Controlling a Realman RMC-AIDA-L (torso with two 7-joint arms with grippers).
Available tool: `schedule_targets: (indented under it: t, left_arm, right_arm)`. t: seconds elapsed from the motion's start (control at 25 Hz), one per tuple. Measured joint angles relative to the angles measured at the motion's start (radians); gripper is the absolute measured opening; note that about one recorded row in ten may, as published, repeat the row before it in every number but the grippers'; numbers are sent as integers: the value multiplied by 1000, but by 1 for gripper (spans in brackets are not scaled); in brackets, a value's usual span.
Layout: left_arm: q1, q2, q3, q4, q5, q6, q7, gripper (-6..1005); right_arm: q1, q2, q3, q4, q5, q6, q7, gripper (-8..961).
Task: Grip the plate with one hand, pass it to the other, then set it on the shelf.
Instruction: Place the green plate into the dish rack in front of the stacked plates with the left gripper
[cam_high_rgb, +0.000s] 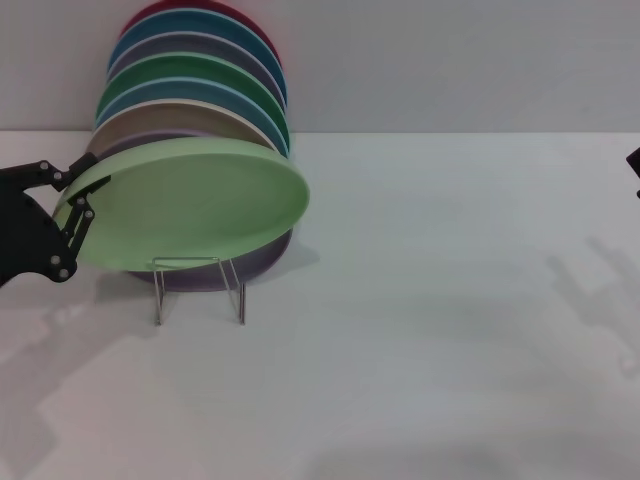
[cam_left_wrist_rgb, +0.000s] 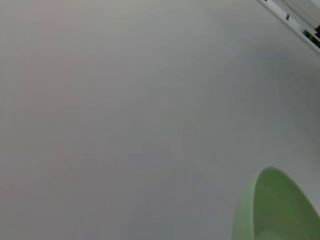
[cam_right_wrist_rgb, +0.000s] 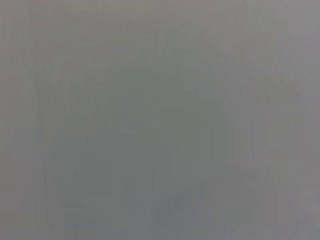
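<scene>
One mint plate (cam_high_rgb: 190, 205), gripped at its rim by the left gripper (cam_high_rgb: 82, 205), fingers closed on the edge. Plate tilted, extending away from that gripper, over the rack (cam_high_rgb: 198, 288). Roughly seven other plates (cam_high_rgb: 195, 85) stacked upright behind. Right gripper (cam_high_rgb: 634, 165) barely visible at frame edge; finger state undeterminable.

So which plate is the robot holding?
The pale mint-green plate at the front. The left gripper is clamped on its left rim and holds it tilted above the rack, while the other plates stand stacked behind it.
</scene>
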Motion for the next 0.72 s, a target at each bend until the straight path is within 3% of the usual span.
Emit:
schedule_targets:
  t: [0.12, 0.4, 0.52, 0.72]
  left_arm:
    - [-1, -4, -2, 1, -1, -14, 0, 93]
    - [-5, -42, -11, 4, -5, -81, 53, 97]
    - [-5, -48, -18, 5, -6, -88, 56, 98]
    - [8, -68, -42, -1, -7, -95, 103, 312]
  right_arm:
    - [0, 0, -2, 0, 0, 0, 0, 700]
    - [-2, 0, -7, 0, 1, 3, 0, 700]
    - [-2, 0, -7, 0, 1, 3, 0, 700]
    - [-1, -1, -7, 1, 0, 4, 0, 701]
